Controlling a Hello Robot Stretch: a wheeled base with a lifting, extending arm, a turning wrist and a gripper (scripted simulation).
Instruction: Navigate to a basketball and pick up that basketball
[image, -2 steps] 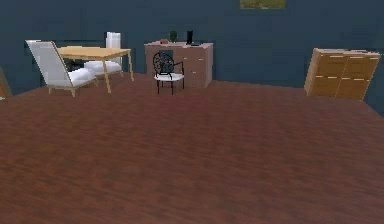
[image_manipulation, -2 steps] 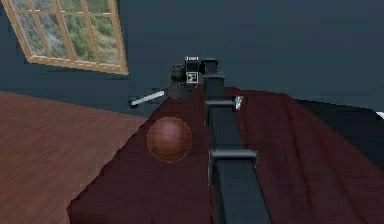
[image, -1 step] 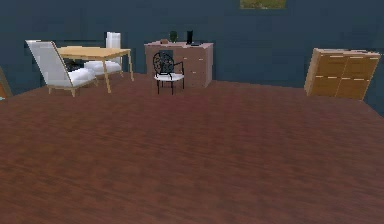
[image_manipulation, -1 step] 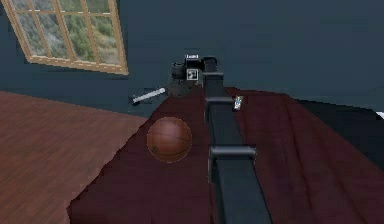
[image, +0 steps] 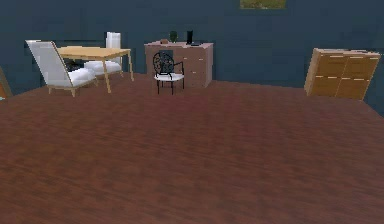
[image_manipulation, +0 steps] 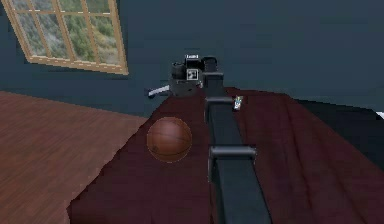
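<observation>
Dim, even indoor light; faint shadows

Dark blue walls (image: 260, 50) enclose a wood floor (image: 200, 150), a table (image: 85, 51) with 2 white chairs (image: 52, 66) and a window (image_manipulation: 72, 32).

In the forward view a red-brown plank floor (image: 190, 150) runs back to a dark blue wall (image: 260, 50), where a light wooden table (image: 85, 52) stands between two white chairs (image: 55, 68) – one at its near end, the other behind it. Right of them a dark metal chair (image: 168, 70) sits before a pinkish sideboard (image: 195, 62) with small dark items (image: 174, 37) on top; a wooden cabinet (image: 342, 73) stands far right, with a picture (image: 262, 4) high on the wall. The arm side view shows a wood-framed window (image_manipulation: 72, 32) – greenery beyond its panes – above a dark red surface (image_manipulation: 300, 140).
</observation>
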